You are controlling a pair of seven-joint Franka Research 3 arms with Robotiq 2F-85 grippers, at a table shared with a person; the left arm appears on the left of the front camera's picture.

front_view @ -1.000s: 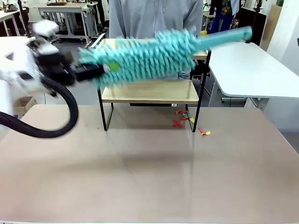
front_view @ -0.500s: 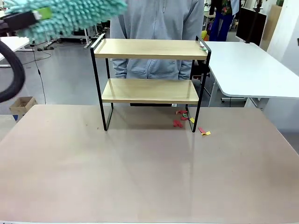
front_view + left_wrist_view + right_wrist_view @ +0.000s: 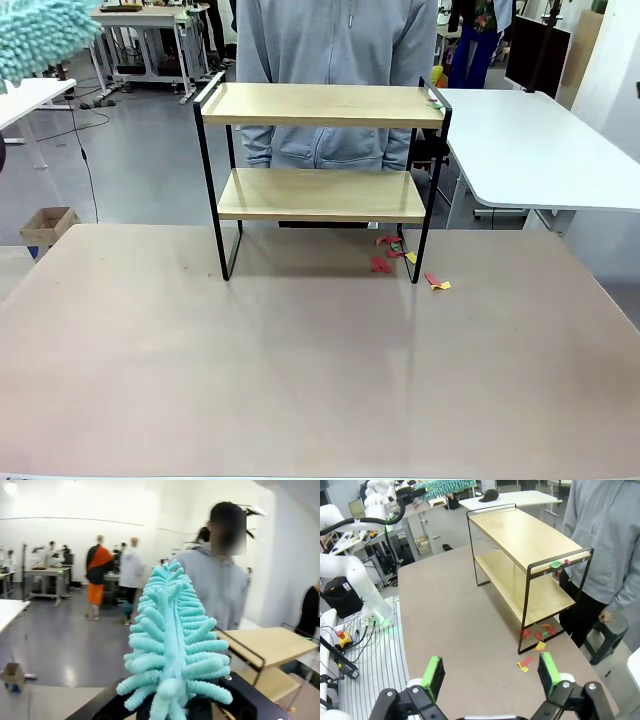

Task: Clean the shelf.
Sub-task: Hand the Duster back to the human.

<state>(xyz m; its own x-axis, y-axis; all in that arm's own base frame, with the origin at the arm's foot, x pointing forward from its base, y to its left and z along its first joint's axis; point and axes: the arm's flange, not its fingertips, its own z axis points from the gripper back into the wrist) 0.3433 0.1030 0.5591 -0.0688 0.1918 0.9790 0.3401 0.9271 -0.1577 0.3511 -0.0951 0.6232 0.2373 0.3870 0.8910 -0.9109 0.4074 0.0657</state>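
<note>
The shelf (image 3: 322,105) stands at the far middle of the table, both wooden boards bare except for a few small paper scraps (image 3: 433,99) at the top board's right end. A fluffy teal duster (image 3: 40,38) pokes in at the top left corner of the front view. In the left wrist view my left gripper (image 3: 181,706) is shut on the duster (image 3: 172,640), which points up, with the shelf (image 3: 262,642) low to the right. My right gripper (image 3: 490,674) hangs open high above the table, the shelf (image 3: 520,536) ahead of it.
Red, yellow and green paper scraps (image 3: 385,262) lie on the table by the shelf's right legs, more scraps (image 3: 438,284) a little nearer. A person in a grey hoodie (image 3: 335,40) stands right behind the shelf. A white table (image 3: 530,150) is at the right.
The left arm has swung the duster from in front of the shelf's top board up and to the left, out to the front view's corner. The shelf and scraps have not moved.
</note>
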